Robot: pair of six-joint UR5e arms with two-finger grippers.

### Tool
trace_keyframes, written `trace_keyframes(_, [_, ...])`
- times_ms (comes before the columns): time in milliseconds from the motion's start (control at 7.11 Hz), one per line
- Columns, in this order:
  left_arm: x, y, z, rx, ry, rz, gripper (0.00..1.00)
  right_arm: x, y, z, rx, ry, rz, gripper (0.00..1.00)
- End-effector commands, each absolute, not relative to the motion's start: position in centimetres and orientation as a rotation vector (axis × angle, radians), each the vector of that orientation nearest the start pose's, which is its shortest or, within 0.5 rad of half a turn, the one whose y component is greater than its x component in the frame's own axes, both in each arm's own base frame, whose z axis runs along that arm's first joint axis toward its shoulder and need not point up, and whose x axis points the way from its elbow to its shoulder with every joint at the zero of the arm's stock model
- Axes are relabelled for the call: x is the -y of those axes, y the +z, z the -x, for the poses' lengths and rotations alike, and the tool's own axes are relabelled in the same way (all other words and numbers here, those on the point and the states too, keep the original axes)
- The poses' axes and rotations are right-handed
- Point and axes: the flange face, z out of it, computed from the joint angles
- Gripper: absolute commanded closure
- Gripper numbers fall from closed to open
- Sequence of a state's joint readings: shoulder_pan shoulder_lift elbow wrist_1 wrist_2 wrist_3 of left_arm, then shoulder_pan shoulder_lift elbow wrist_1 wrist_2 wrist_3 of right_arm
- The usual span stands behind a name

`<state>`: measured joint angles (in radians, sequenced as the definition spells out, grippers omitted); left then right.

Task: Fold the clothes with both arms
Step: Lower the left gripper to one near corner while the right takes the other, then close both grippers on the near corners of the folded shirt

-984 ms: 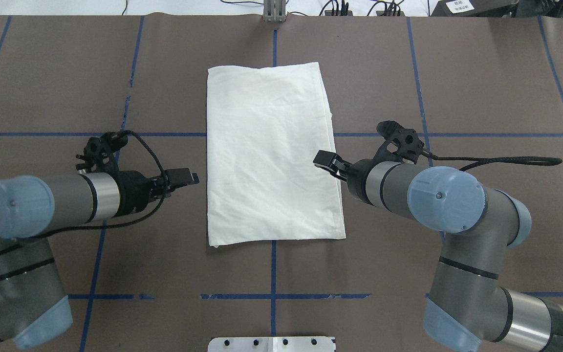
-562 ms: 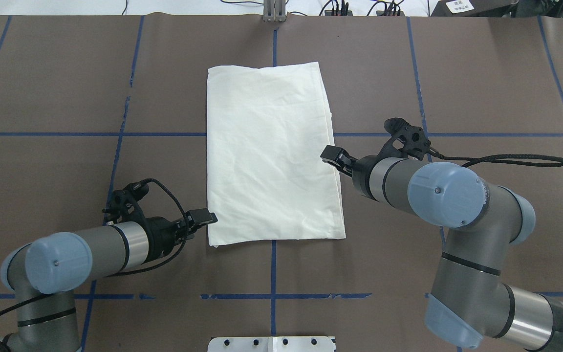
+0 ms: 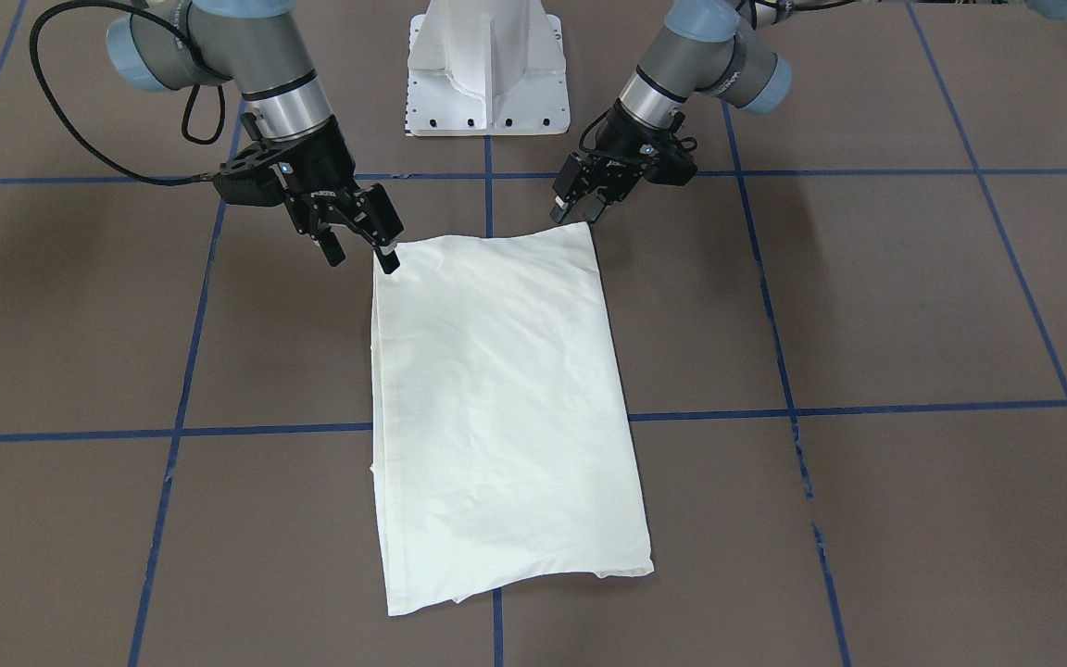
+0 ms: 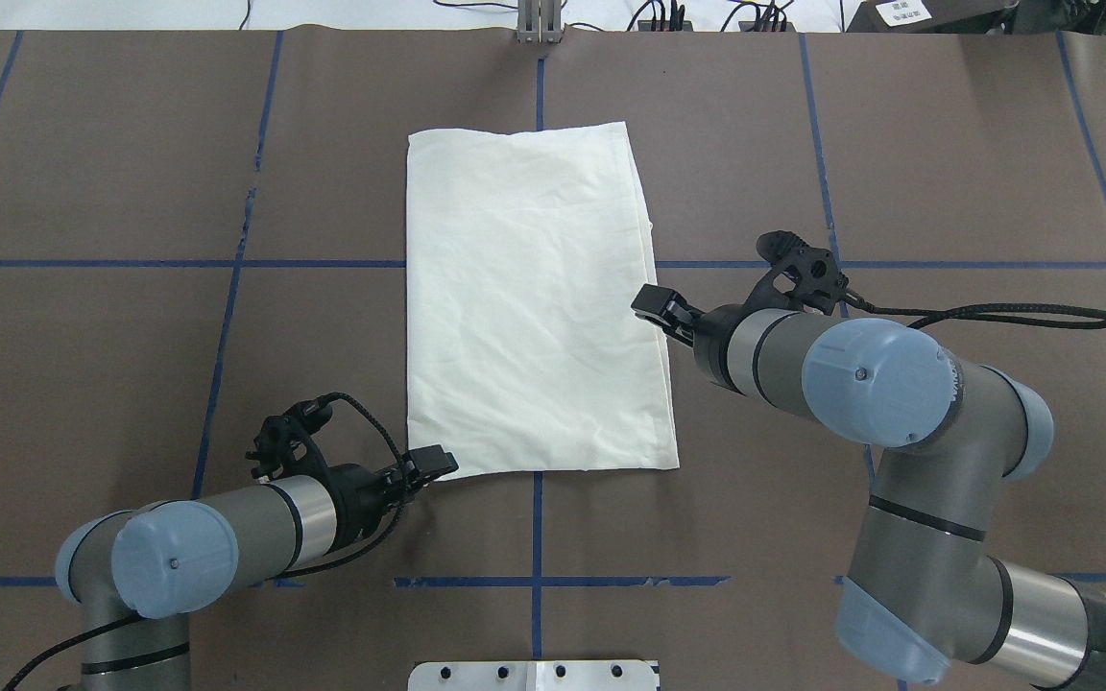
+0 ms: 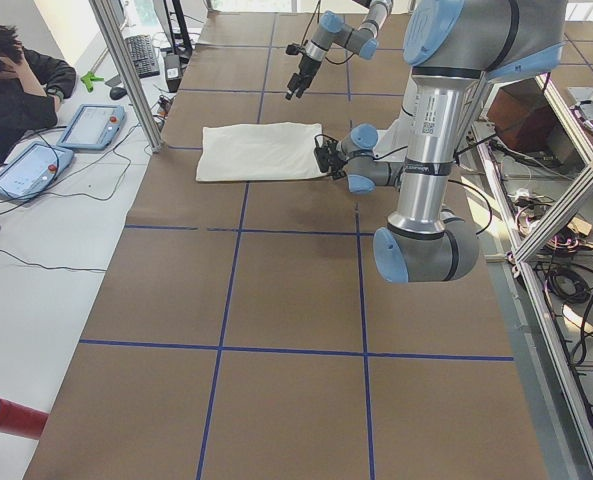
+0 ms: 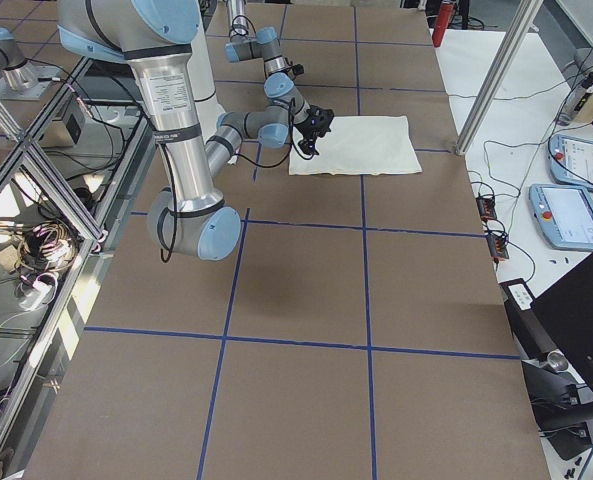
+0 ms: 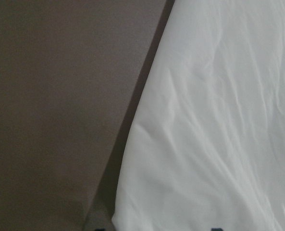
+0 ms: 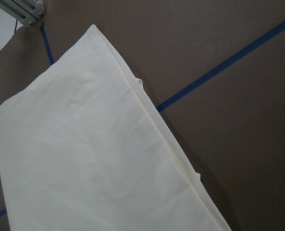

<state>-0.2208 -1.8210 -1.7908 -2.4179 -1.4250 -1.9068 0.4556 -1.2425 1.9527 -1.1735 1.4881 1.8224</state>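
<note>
While flat, shirt (image 4: 534, 307); L claw (image 4: 438, 464) at corner.

Bare table (image 4: 92, 144) surrounds the shirt (image 4: 524, 307) on every side; the pedestal base (image 3: 487, 74) stands well apart.

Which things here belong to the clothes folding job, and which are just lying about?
Job: cream shirt, left gripper, right gripper.
Not part of it: white pedestal base, tablets, red tube.

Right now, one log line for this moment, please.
phase: pre-grasp | shirt: folded, flat, plain side up | left gripper: open, at near-left corner | right gripper: open, above right edge | held: nothing
</note>
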Motion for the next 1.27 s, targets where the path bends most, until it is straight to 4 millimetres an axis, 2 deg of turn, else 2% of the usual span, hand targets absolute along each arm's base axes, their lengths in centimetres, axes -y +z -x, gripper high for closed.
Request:
trace_keyframes(0, [27.1,32.5,-53.0,-1.34,-0.574,-0.055,0.27,37.7,26.5,44.7,1.116,0.678,-0.191,0.0])
trace_keyframes(844, [27.6,33.4,-53.6,-1.32,-0.579,-0.077,0.28,37.6,26.3,44.8,1.121,0.677,-0.191,0.0])
trace_keyframes(1125, [27.7,33.2,-53.9,-1.322,-0.584,-0.075,0.36,37.6,26.3,44.8,1.121,0.676,-0.19,0.0])
